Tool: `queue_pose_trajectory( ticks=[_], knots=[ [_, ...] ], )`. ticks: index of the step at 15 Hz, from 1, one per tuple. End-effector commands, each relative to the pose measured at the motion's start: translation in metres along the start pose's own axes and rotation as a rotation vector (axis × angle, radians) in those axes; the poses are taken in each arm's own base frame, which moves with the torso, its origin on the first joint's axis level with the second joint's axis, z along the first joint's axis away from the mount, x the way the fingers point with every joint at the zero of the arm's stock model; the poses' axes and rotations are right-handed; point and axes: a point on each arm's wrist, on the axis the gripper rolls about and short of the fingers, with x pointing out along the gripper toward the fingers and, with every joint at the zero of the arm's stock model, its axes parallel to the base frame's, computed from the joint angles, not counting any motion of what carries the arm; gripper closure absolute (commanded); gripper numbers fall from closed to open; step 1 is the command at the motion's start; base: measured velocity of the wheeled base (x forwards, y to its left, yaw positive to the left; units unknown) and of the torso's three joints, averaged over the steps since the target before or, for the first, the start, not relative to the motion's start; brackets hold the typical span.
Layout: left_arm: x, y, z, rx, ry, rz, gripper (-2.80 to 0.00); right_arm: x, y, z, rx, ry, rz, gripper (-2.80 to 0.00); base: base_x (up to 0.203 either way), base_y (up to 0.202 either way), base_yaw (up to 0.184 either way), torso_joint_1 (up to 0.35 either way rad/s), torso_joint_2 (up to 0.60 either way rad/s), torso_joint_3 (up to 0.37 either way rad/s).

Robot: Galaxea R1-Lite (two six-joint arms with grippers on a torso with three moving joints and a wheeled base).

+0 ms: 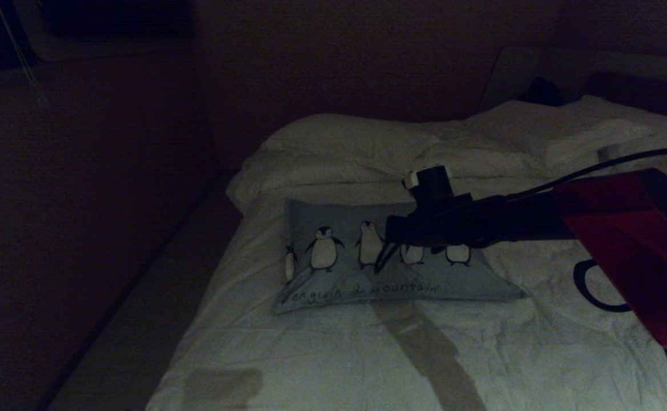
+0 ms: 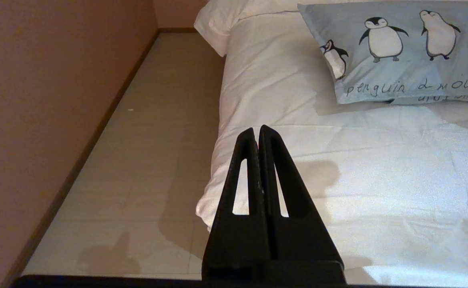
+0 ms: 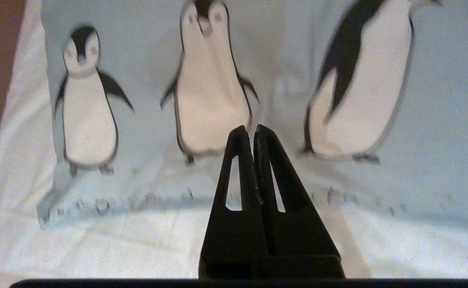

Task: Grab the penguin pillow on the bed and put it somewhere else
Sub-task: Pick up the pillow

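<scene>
We look down on the bed [image 1: 322, 354], its wrinkled white duvet filling a dim room, with a strip of pale floor [image 2: 145, 132] and a reddish wall [image 2: 45, 100] along its left side. Plain white pillows [image 1: 344, 140] lie at the far end. The penguin pillow [image 1: 333, 274] lies flat on the duvet just in front of them. Our right gripper [image 1: 380, 264] hangs over the pillow's middle, fingers pressed together, holding nothing. Our left gripper [image 2: 257, 132] waits near the bed's left edge, fingers together too.

We read "penguin & mountain" handwritten along the lower edge of the penguin pillow [image 2: 402, 52], nothing else legible.
</scene>
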Motion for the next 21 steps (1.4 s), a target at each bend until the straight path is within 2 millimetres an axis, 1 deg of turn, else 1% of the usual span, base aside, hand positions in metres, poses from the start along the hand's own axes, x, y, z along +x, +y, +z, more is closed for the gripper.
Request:
queue_pose_trajectory(
  ticks=[1, 4, 5, 6, 9, 12, 13, 14, 16, 17, 18, 21],
  knots=[
    [0.0, 0.0, 0.0, 0.0, 0.0, 0.001, 0.0, -0.011, 0.001, -0.003, -0.004, 0.012, 0.0, 0.0, 0.0, 0.0, 0.0, 0.0, 0.0, 0.0],
    [0.0, 0.0, 0.0, 0.0, 0.0, 0.001, 0.0, 0.001, -0.008, -0.03, -0.023, 0.096, -0.041, 0.0, 0.0, 0.0, 0.0, 0.0, 0.0, 0.0],
    [0.0, 0.0, 0.0, 0.0, 0.0, 0.001, 0.0, 0.003, -0.009, -0.035, -0.038, 0.106, -0.047, 0.0, 0.0, 0.0, 0.0, 0.0, 0.0, 0.0],
    [0.0, 0.0, 0.0, 0.0, 0.0, 0.001, 0.0, 0.004, -0.011, -0.037, -0.094, 0.106, -0.057, 0.0, 0.0, 0.0, 0.0, 0.0, 0.0, 0.0],
    [0.0, 0.0, 0.0, 0.0, 0.0, 0.001, 0.0, 0.011, -0.016, -0.049, -0.374, 0.084, -0.115, 0.0, 0.0, 0.0, 0.0, 0.0, 0.0, 0.0],
    [0.0, 0.0, 0.0, 0.0, 0.0, 0.001, 0.0, 0.022, -0.022, -0.058, -0.695, -0.018, -0.137, 0.0, 0.0, 0.0, 0.0, 0.0, 0.0, 0.0],
    [0.0, 0.0, 0.0, 0.0, 0.0, 0.001, 0.0, 0.028, -0.023, -0.063, -0.777, -0.046, -0.146, 0.0, 0.0, 0.0, 0.0, 0.0, 0.0, 0.0],
    [0.0, 0.0, 0.0, 0.0, 0.0, 0.001, 0.0, 0.033, -0.024, -0.065, -0.802, -0.063, -0.161, 0.0, 0.0, 0.0, 0.0, 0.0, 0.0, 0.0],
    [0.0, 0.0, 0.0, 0.0, 0.0, 0.001, 0.0, 0.03, -0.024, -0.062, -0.774, -0.093, -0.169, 0.0, 0.0, 0.0, 0.0, 0.0, 0.0, 0.0],
    [0.0, 0.0, 0.0, 0.0, 0.0, 0.001, 0.0, 0.029, -0.029, -0.061, -0.729, -0.099, -0.174, 0.0, 0.0, 0.0, 0.0, 0.0, 0.0, 0.0],
    [0.0, 0.0, 0.0, 0.0, 0.0, 0.001, 0.0, 0.028, -0.037, -0.061, -0.674, -0.097, -0.186, 0.0, 0.0, 0.0, 0.0, 0.0, 0.0, 0.0],
    [0.0, 0.0, 0.0, 0.0, 0.0, 0.001, 0.0, 0.02, -0.073, -0.044, -0.462, -0.113, -0.237, 0.0, 0.0, 0.0, 0.0, 0.0, 0.0, 0.0]
  ],
)
